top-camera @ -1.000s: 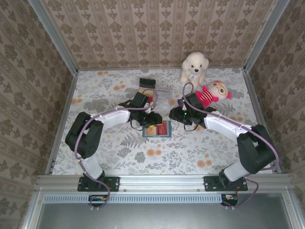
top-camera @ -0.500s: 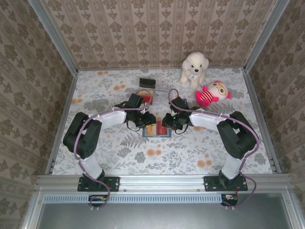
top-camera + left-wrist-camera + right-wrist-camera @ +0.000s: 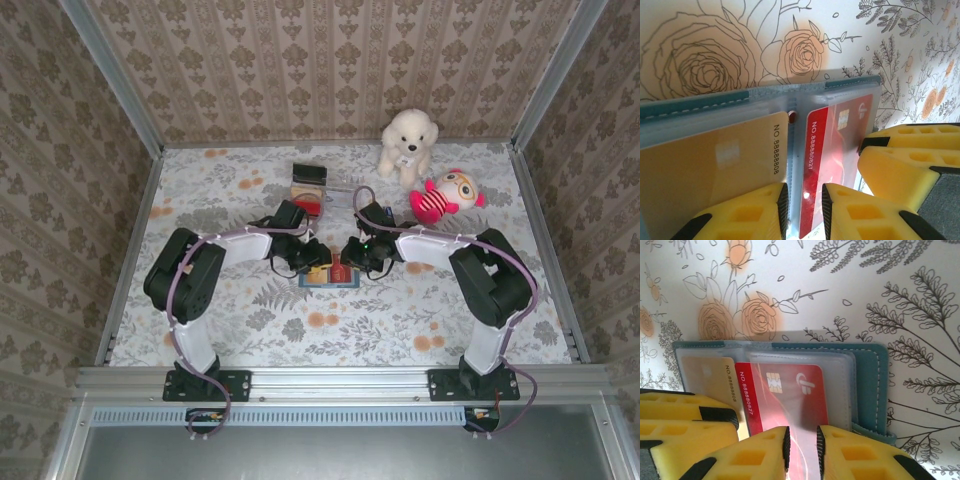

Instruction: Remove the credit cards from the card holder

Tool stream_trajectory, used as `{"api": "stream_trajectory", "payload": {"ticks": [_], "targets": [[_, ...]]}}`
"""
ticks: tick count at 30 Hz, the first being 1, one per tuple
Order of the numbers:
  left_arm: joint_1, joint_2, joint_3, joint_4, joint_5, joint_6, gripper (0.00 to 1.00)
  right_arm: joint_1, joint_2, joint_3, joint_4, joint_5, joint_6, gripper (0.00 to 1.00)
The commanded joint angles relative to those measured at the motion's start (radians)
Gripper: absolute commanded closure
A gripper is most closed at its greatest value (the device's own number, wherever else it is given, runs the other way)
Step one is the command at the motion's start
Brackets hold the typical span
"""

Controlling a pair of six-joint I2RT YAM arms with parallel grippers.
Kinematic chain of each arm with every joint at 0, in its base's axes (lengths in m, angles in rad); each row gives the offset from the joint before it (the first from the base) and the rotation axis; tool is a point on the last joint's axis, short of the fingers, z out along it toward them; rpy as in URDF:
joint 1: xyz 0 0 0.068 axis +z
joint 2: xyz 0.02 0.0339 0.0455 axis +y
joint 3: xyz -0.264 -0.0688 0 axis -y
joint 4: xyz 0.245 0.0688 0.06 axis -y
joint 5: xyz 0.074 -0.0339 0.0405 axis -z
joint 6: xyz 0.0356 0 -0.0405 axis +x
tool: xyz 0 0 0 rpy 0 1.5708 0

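- Top external view: holder [image 3: 335, 282] lay open on the table [image 3: 400, 320], with my left gripper [image 3: 319, 263] and right gripper [image 3: 349, 264] meeting over it from either side.
- Progress: nothing was out. The gold card [image 3: 710, 170] and red card [image 3: 840, 145] sat side by side in their clear sleeves [image 3: 837, 370]. Both extractions were left to do.
- Left gripper: jaws stood a narrow slit apart, low over the holder's near edge at the seam between the cards, with the red card's edge in the gap. I could not tell whether the pads bit on anything.
- Right gripper: jaws were likewise a slit apart, straddling the red card's near edge. Grip or mere touch, I could not tell.
- Judged step: getting purchase on the red card while the other arm steadied the holder.
- Wrist views gave what the overhead blurred: card colours, printed numbers, the chip, the sleeves.
- Left wrist view also caught the right gripper's fingers [image 3: 910, 165] just beside the red card. Right wrist view caught the left's over the gold card's near part.
- Overhead alone gave the layout: plush [image 3: 407, 143] and doll [image 3: 445, 197] far right, box [image 3: 308, 185] beyond the holder, all apart from the work.
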Motion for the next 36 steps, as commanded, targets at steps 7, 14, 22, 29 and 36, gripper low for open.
{"api": "stream_trajectory", "payload": {"ticks": [7,14,22,29,36], "targets": [[-0.014,0.031,0.020,0.044,0.030,-0.028,0.73,-0.003,0.034,-0.019,0.004,-0.037,0.026,0.76],[-0.012,0.042,0.018,0.057,0.036,-0.011,0.77,-0.006,0.058,-0.021,0.010,-0.058,0.039,0.77],[0.012,0.024,-0.020,0.103,0.056,0.010,0.80,-0.009,0.064,-0.024,0.005,-0.054,0.044,0.77],[0.020,0.007,-0.053,0.184,0.127,0.019,0.85,-0.012,0.083,-0.021,-0.010,-0.046,0.046,0.77],[0.029,0.000,-0.070,0.190,0.121,0.039,0.87,-0.014,0.089,-0.016,-0.026,-0.029,0.051,0.77]]}}
